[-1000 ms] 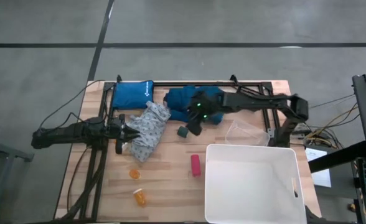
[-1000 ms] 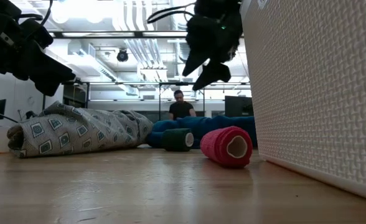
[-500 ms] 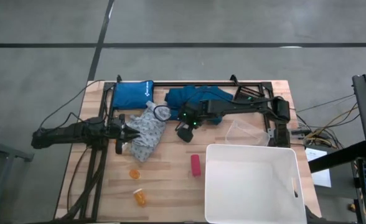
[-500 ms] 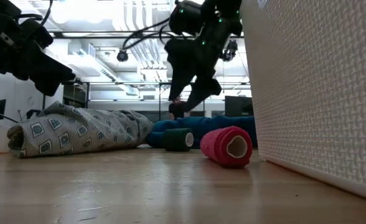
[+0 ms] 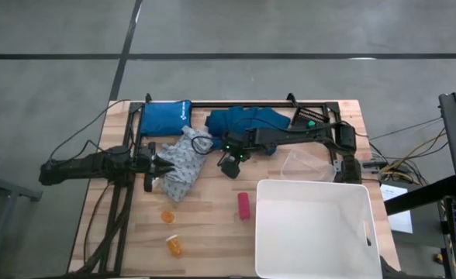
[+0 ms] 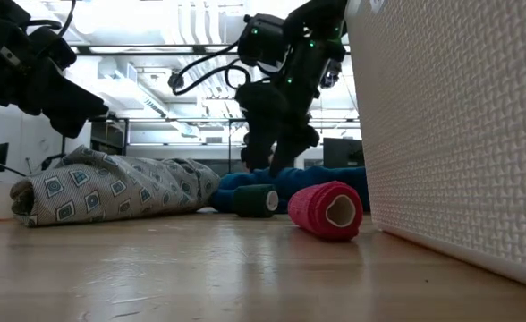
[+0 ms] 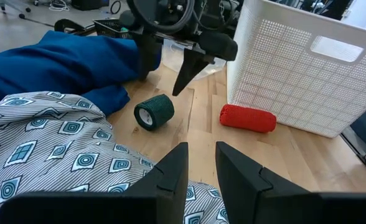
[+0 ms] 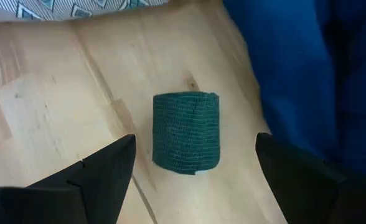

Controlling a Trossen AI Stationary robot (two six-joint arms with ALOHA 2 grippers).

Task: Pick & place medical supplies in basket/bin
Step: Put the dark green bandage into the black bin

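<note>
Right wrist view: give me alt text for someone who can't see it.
The right hand, fingers spread wide, hovers directly over a dark green bandage roll lying on its side on the wooden table. Teal cloth lies beside the roll; patterned cloth shows at one edge.

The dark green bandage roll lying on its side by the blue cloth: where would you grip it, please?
Probably across the dark green bandage roll, on its curved sides, coming from above. It lies on its side on the wooden table, and the open right gripper already straddles it.
</note>
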